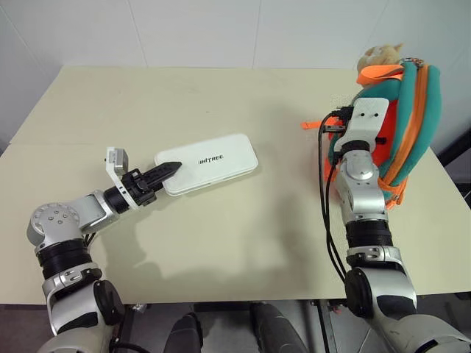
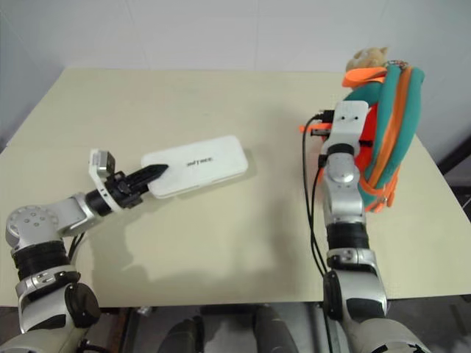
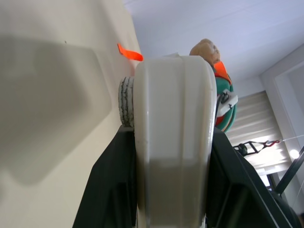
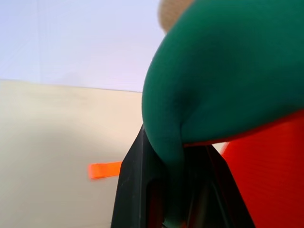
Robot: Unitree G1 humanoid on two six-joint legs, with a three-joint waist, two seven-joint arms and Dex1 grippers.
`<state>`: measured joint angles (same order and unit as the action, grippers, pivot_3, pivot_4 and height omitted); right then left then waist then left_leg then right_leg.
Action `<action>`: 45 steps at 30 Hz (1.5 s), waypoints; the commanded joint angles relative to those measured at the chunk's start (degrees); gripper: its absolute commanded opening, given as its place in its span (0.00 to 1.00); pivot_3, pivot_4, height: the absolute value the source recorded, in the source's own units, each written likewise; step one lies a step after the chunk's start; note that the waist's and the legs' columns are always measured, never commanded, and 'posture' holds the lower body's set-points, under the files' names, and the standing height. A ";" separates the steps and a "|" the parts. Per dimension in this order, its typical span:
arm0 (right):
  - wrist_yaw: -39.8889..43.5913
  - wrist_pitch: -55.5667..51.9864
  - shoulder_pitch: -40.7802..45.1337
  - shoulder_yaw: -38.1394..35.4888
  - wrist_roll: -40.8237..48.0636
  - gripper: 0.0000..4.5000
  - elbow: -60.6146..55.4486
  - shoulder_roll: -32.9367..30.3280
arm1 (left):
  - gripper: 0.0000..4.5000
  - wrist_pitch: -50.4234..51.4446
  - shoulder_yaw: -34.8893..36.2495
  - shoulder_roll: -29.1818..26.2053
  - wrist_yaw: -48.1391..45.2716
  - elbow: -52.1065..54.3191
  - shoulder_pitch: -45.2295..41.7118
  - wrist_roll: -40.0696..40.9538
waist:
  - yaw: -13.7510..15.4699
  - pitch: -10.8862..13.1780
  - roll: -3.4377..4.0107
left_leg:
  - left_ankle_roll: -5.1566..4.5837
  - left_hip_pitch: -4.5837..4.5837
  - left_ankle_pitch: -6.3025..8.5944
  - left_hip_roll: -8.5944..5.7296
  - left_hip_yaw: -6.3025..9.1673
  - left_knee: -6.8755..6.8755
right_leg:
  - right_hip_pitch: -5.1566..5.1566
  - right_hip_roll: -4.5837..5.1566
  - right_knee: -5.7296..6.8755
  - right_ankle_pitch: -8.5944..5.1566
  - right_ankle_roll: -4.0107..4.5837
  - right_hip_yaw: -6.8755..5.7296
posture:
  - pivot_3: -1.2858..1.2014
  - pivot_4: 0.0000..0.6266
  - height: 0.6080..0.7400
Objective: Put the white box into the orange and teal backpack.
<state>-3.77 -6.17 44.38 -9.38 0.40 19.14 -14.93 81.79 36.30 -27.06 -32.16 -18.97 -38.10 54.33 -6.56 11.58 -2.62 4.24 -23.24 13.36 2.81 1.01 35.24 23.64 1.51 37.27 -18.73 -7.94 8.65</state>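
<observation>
Black fingers of the left end effector [image 1: 163,172] are clamping the near-left short end of the white box [image 1: 210,163], one finger lying across its lid; in the left wrist view the box's white edge [image 3: 173,142] is standing between the two black fingers [image 3: 111,190]. The box is held level a little above the tabletop [image 1: 221,243], left of centre, with its long axis running diagonally away toward the right and its dark lettering facing up. The left arm is reaching in low from the near-left corner, its end effector pointing roughly level across the surface.

On the right side, the right end effector [image 4: 173,190] is pinching a fold of teal fabric: in the right wrist view its black fingers [image 4: 135,185] are sitting closed on either side of the rounded teal edge, with the orange panel just beside them. From the head views the silver right forearm is covering the fingers where they are meeting the orange and teal backpack [image 1: 412,125].

The backpack is standing upright near the far-right edge of the tabletop, teal shell and orange zipper trim facing outward, orange front panel toward the arm, and a tan plush head [image 1: 379,53] sitting on top. An orange strap end [image 2: 307,129] is lying on the tabletop beside it. Box and backpack are well apart.
</observation>
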 commanded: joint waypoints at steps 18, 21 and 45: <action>39.17 -30.11 -14.25 1.19 36.52 0.00 -47.79 -13.45 | 0.29 -5.80 -6.41 -11.86 -9.63 -10.39 -6.77 -2.85 | 0.54 0.01 0.01 | 0.00 -0.06 0.01 0.01 -0.01 -0.18 | 0.02 0.00 -0.27 -0.01 0.01 -0.02 | 0.52 0.24 1.00; 44.11 -33.95 -16.22 -0.72 44.98 0.00 -51.93 -17.52 | 0.29 -7.54 -7.64 -13.88 -11.33 -12.75 -7.83 -4.34 | 0.94 0.01 0.01 | -0.03 -0.09 0.04 0.02 0.00 -0.22 | 0.03 0.00 -0.39 -0.01 0.01 -0.04 | 0.52 0.24 1.00; 85.18 -23.08 -15.37 1.14 47.72 0.00 -42.11 -39.96 | 0.29 -25.23 -15.19 -20.51 -36.76 -14.90 -10.99 -10.87 | 1.94 0.04 0.00 | -0.17 -0.29 0.16 0.03 -0.01 -0.05 | 0.03 0.01 -0.67 -0.05 -0.01 -0.16 | 0.52 0.24 1.00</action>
<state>80.34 -31.24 27.39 -7.79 49.06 -23.60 -54.77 61.11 18.83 -46.08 -64.29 -37.43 -48.99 42.24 -4.62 11.62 -2.62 4.07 -23.51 13.51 2.85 1.00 35.17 23.68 1.52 36.63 -18.78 -7.94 8.49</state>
